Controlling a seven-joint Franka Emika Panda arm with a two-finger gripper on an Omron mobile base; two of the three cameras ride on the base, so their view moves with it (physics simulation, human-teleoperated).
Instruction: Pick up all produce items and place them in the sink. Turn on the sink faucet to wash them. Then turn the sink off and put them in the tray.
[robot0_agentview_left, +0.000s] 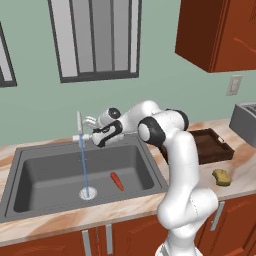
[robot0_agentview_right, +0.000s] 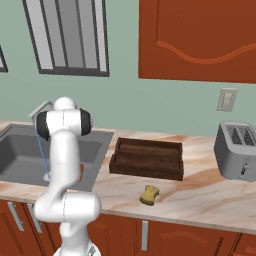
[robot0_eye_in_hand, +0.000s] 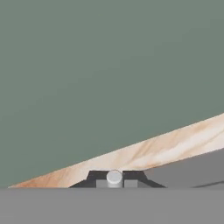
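Left base view: water runs beside carrot (robot0_agentview_left: 117, 181) in sink (robot0_agentview_left: 30, 170); gripper (robot0_agentview_left: 90, 133) at faucet (robot0_agentview_left: 79, 131) handle, jaw state unclear. Nudge handle gently to shut off.

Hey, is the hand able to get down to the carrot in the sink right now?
Probably yes: the carrot lies uncovered on the sink floor, beside the water stream, with open space above it.

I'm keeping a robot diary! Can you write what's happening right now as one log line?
stage: washing | carrot: in sink | faucet: water running | gripper: at faucet handle, jaw state unclear | tray: empty
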